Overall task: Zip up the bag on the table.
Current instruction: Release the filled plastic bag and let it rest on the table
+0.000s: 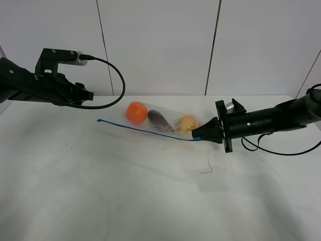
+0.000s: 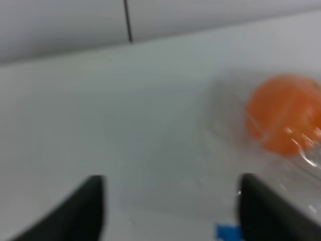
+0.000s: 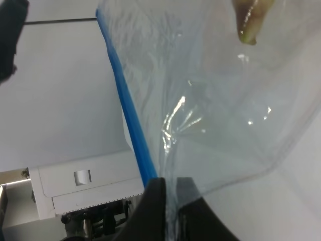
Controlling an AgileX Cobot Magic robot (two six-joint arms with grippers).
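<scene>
The clear bag (image 1: 150, 123) lies on the white table (image 1: 100, 191), holding an orange (image 1: 136, 112), a purple eggplant (image 1: 160, 119) and a yellow fruit (image 1: 187, 123). Its blue zip strip (image 1: 145, 131) runs along the near edge. My right gripper (image 1: 198, 136) is shut on the bag's right corner at the strip's end. In the right wrist view the fingers (image 3: 155, 211) pinch the plastic beside the blue strip (image 3: 130, 115). My left gripper (image 1: 86, 93) hovers open above the table, left of the bag. Its wrist view shows spread fingers (image 2: 85, 211), the orange (image 2: 283, 115) and a bit of blue strip (image 2: 228, 232).
A small thin dark mark (image 1: 206, 169) lies on the table in front of the right gripper. The left arm's black cable (image 1: 118, 85) loops above the table's back edge. A panelled wall (image 1: 160, 45) stands behind the table.
</scene>
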